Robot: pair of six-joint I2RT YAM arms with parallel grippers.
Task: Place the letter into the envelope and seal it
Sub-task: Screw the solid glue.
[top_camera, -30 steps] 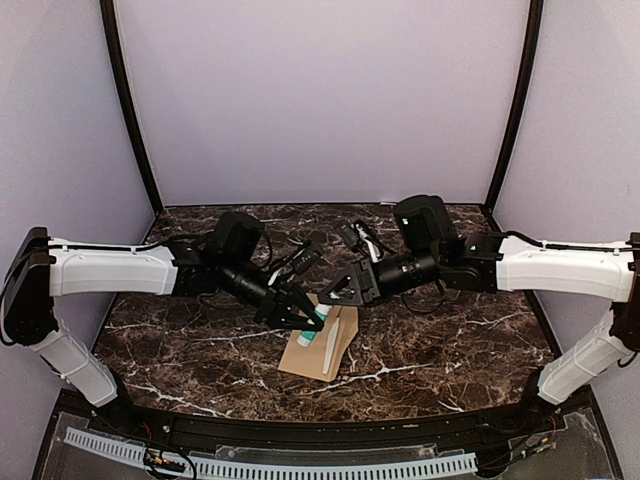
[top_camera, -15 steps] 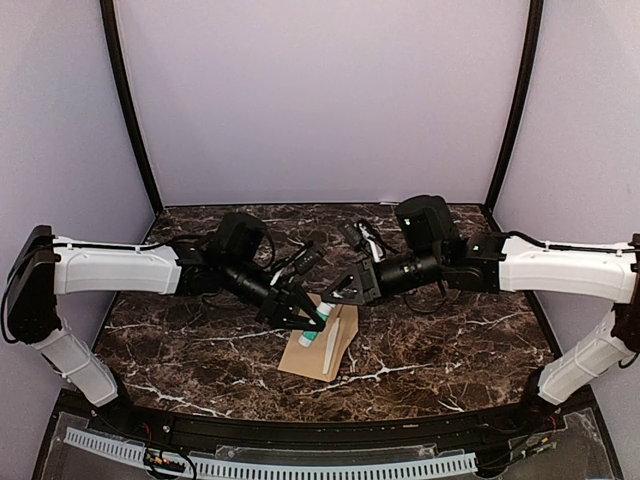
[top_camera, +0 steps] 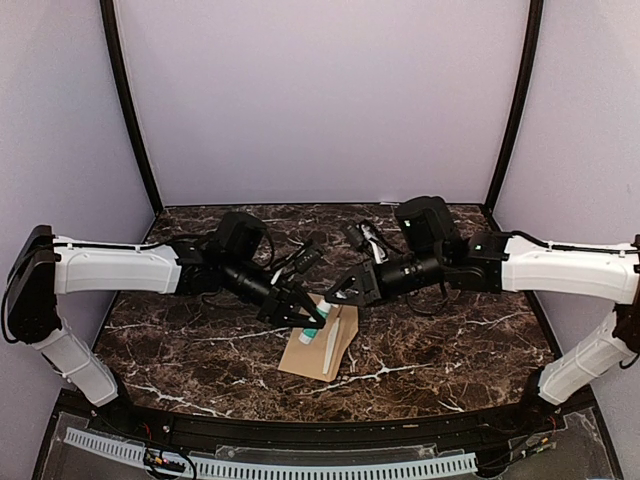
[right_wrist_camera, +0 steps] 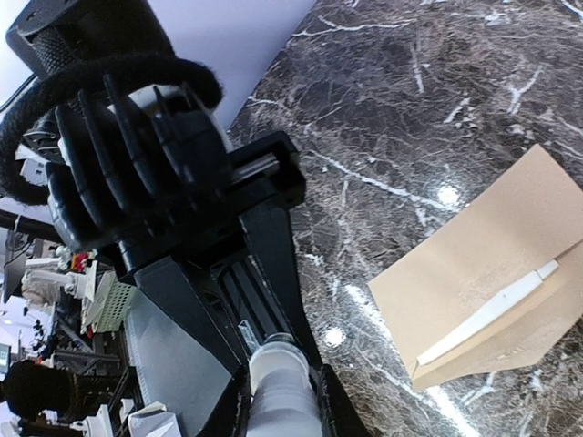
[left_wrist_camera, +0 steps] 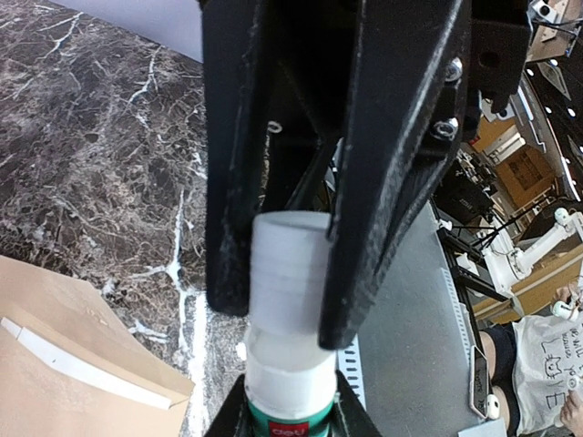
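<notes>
The brown envelope (top_camera: 322, 350) lies flat on the table below both grippers, and also shows in the left wrist view (left_wrist_camera: 55, 364) and the right wrist view (right_wrist_camera: 492, 264). A pale strip (right_wrist_camera: 492, 314) runs along its flap fold. The letter's bordered face is not visible. A glue stick (top_camera: 311, 332) with a green label is held in the air between the grippers. My left gripper (top_camera: 299, 314) (left_wrist_camera: 287, 417) is shut on its green body. My right gripper (top_camera: 338, 298) (right_wrist_camera: 278, 401) is shut on its white cap (left_wrist_camera: 287, 264).
The dark marble table (top_camera: 450, 340) stretches around the envelope, with purple walls behind and at the sides. A black rail (top_camera: 300, 435) runs along the near edge. Cables (top_camera: 290, 262) hang off both wrists above the envelope.
Both grippers stay shut on the glue stick above the envelope. The right arm has shifted only slightly; the envelope has not moved.
</notes>
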